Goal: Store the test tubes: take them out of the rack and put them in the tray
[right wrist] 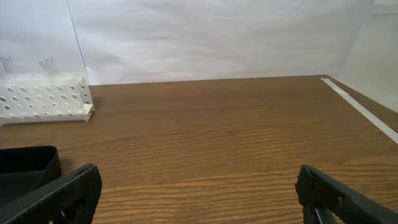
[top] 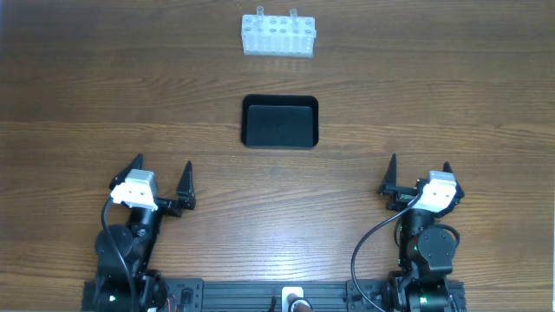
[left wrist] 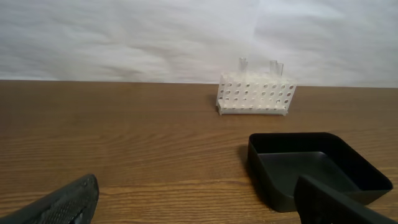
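Black fingers (left wrist: 62,204) of the left pincer (top: 163,166) stand spread wide, holding nothing and touching nothing, close in front of its own base on the wooden tabletop (top: 95,87). The right pincer (top: 421,166) mirrors it on the other side, equally wide open and empty. Beyond and between the two, well apart from both, lies the tray (top: 280,130), a shallow black rectangle with rounded corners and nothing in it. It sits ahead and to the right of the left pincer, and ahead and to the left of the right one. Farther still, past a strip of bare wood, stands the white rack (top: 277,41), its long side facing the arms and in line with the tray. Two clear test tubes (top: 259,13) stand upright toward its far edge, one near the left end, the other nearer the right. Wide stretches of wood lie open on either side of tray and rack. A pale strip (right wrist: 360,106) runs along the tabletop's right side, and a white backdrop (left wrist: 124,37) rises behind the rack.
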You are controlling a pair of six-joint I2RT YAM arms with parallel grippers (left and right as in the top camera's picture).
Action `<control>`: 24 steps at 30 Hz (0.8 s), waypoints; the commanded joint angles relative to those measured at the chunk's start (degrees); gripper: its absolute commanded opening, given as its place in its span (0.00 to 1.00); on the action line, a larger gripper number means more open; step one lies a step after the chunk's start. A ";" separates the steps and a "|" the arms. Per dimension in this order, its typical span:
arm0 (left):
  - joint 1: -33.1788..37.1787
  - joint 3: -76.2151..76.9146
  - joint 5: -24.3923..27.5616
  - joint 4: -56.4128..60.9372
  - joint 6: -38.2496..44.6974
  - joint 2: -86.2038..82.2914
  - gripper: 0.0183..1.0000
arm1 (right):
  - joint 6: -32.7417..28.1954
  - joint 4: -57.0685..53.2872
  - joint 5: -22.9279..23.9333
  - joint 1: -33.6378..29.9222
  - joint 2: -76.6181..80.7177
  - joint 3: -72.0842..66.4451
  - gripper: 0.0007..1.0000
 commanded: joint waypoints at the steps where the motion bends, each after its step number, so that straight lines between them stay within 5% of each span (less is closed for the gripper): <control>1: 0.37 -0.31 -0.31 0.07 0.83 -0.50 1.00 | -0.09 -0.09 -0.28 -0.42 -0.46 -0.33 0.99; 12: 0.87 -0.20 -1.40 13.33 0.39 3.65 1.00 | -0.09 -0.09 -0.31 -0.42 -0.46 -0.33 0.99; 24: 3.43 20.63 -1.09 22.10 -1.77 39.15 1.00 | -0.09 -0.09 -0.31 -0.42 -0.46 -0.33 0.99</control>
